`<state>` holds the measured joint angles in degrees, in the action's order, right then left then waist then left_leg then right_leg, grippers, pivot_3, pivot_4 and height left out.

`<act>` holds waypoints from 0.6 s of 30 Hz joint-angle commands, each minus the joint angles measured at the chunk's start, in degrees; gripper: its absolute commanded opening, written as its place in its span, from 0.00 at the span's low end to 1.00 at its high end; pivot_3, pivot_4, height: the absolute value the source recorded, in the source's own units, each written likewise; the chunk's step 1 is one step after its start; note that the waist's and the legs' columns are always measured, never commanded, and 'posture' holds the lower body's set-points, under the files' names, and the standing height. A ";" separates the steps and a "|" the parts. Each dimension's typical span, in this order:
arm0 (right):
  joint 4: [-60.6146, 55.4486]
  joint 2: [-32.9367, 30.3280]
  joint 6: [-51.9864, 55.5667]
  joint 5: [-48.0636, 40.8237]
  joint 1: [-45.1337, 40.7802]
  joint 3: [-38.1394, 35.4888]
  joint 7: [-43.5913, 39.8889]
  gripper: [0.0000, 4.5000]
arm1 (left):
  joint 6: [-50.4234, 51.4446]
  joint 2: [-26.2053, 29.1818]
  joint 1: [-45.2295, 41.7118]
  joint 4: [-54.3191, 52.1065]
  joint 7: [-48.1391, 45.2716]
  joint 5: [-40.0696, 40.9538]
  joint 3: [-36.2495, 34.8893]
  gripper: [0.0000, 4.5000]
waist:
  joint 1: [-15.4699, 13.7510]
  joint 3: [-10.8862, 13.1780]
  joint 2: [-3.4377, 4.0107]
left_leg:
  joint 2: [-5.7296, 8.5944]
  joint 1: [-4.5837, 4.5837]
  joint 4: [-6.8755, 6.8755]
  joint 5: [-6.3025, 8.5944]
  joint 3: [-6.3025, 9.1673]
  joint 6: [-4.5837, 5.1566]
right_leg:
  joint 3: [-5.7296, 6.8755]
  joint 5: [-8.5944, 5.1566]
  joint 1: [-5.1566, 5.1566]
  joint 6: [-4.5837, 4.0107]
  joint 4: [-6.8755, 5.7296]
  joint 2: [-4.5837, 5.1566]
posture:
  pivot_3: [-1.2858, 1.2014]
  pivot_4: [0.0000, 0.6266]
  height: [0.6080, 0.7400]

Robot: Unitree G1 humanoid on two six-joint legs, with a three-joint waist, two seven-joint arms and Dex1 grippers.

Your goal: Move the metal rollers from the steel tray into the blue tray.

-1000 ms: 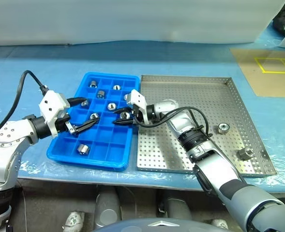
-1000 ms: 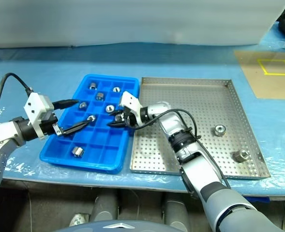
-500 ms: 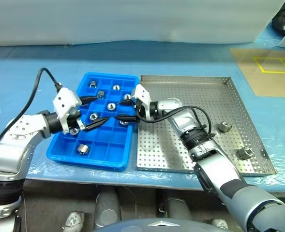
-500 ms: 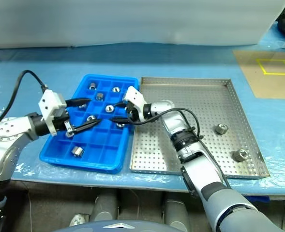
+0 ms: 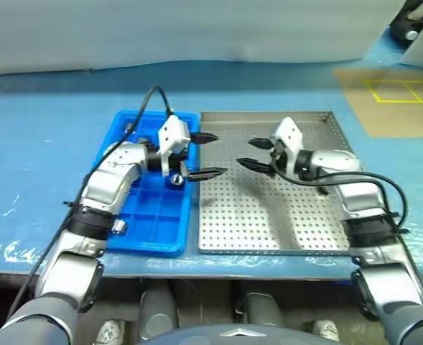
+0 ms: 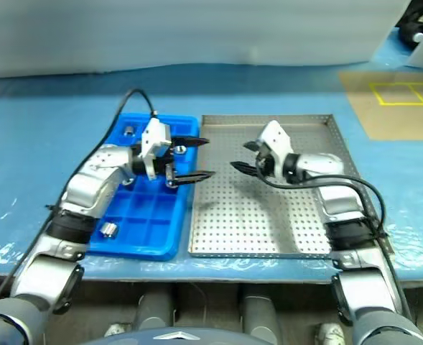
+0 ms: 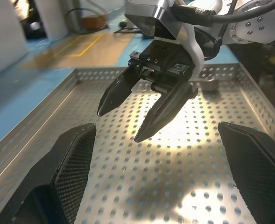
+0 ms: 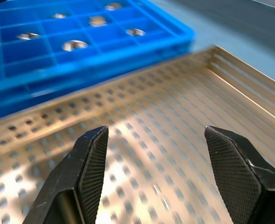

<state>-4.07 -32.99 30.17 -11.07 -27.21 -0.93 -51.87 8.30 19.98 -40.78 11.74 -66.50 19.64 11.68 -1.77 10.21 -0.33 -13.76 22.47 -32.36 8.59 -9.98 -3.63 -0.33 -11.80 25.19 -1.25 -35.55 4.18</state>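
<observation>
left gripper (image 5: 218, 154): my fingers are spread wide with nothing between them. It hangs over the seam where the blue tray (image 5: 150, 248) meets the steel tray (image 5: 268, 230), tips pointing across at my other gripper.
right gripper (image 5: 245, 152): partly spread, empty. It sits over the middle of the steel tray, tips aimed back toward the blue tray, and faces the left gripper with a small gap between.
rollers already moved (image 8: 74, 45): several lie in separate blue tray compartments. One (image 5: 175, 180) is just under my left fingers, another (image 5: 118, 227) is in the near row, one cell in from the corner.
roller left to fetch (image 7: 207, 84): a small grey metal piece on the steel tray floor, seen from the left wrist past my right gripper, close to the rim. Probably a roller. I cannot tell whether others are left.
key relation: that piece lies behind my right fingertips, on the wrist side, away from where they point. It is well apart from my left gripper.
nearer arm: right, as I judge it.
roller axis: cannot tell whether it stands hole up or lies on its side.
next move needs: the right gripper has to swing round toward the far right of the steel tray, then come down with the piece between the tips.
</observation>
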 commanded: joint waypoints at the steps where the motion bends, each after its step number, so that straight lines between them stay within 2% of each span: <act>1: -8.47 -3.07 3.85 -1.73 6.10 -6.25 3.70 0.74 | -4.84 -2.86 -3.68 5.25 -3.53 -1.01 1.16 0.98 | 1.07 0.00 0.00 | 0.00 -0.09 0.02 0.01 -0.01 0.02 | -0.01 0.00 -0.08 0.00 0.02 0.00 | 0.32 0.24 1.00; 6: -12.72 -3.21 6.73 -2.78 15.96 -12.88 9.27 0.74 | -8.34 -6.43 -6.00 10.88 -6.64 -1.95 1.95 0.98 | 3.45 -0.02 0.02 | 0.02 -0.42 -0.03 0.20 -0.14 0.34 | -0.21 0.02 -0.32 0.07 0.13 -0.01 | 0.30 0.24 1.00; 9: -10.97 -2.23 5.44 -1.90 18.89 -14.22 12.68 0.74 | -9.60 -7.41 -6.46 12.56 -7.37 -2.62 1.72 0.98 | 4.57 -0.02 0.03 | 0.07 -0.39 -0.17 0.27 -0.17 0.45 | -0.30 0.06 -0.35 0.14 0.17 -0.01 | 0.30 0.24 1.00; 13: -4.90 -2.31 1.65 0.27 17.77 -13.39 16.12 0.74 | -10.21 -7.47 -6.15 12.95 -7.69 -3.06 1.20 0.98 | 5.72 -0.02 0.02 | 0.14 -0.31 -0.42 0.38 -0.20 0.61 | -0.39 0.10 -0.37 0.23 0.17 0.00 | 0.30 0.24 1.00; 18: 4.41 -2.17 -2.77 1.20 13.41 -11.86 17.58 0.74 | -9.66 -6.06 -4.42 11.07 -6.64 -3.31 0.45 0.98 | 5.83 -0.02 0.03 | 0.18 -0.22 -0.65 0.48 -0.23 0.78 | -0.50 0.12 -0.38 0.27 0.17 0.01 | 0.33 0.24 1.00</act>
<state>-0.68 -35.10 29.65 -10.07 -12.69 -12.65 -34.65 -0.98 13.42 -45.36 24.83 -73.45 16.28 13.49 4.05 10.19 -0.30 -13.58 22.27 -33.01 9.08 -10.21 -2.83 -0.82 -11.67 24.81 -0.98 -35.37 4.19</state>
